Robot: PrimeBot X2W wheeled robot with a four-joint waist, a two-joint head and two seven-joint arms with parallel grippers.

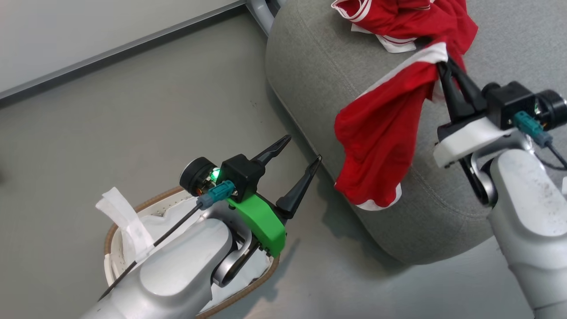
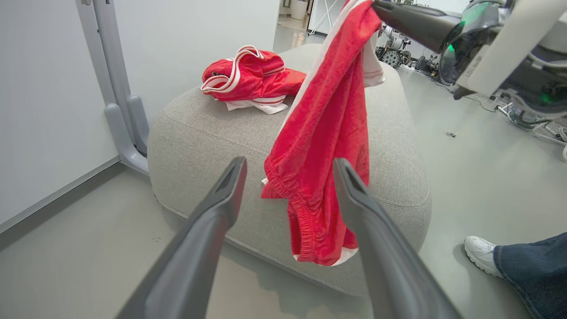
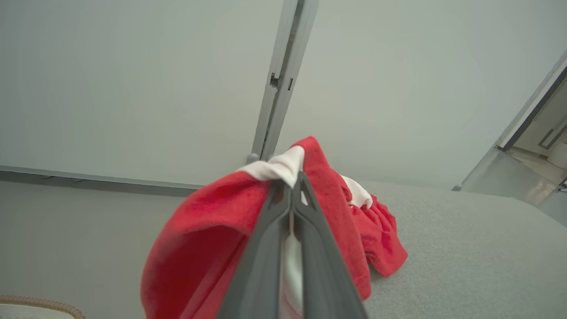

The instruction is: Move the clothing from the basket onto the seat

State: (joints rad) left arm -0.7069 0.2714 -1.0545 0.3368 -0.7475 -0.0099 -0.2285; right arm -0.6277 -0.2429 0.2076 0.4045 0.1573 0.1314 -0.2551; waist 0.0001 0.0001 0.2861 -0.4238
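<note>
Fingers of the right gripper (image 1: pixel 444 66) are clamped on the white trim of a red garment (image 1: pixel 381 128), which hangs down by the seat's (image 1: pixel 310 71) left side. The other garment (image 1: pixel 398 17) lies heaped on the seat, farther back. The left gripper (image 1: pixel 303 148) is spread and empty, between the basket (image 1: pixel 109 230) and the seat.

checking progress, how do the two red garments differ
The hanging garment is pinched in the shut right gripper; the bunched garment lies free on the seat. The hanging garment hangs down past the seat's edge; the bunched garment sits crumpled on top. Both are red with white trim.
</note>
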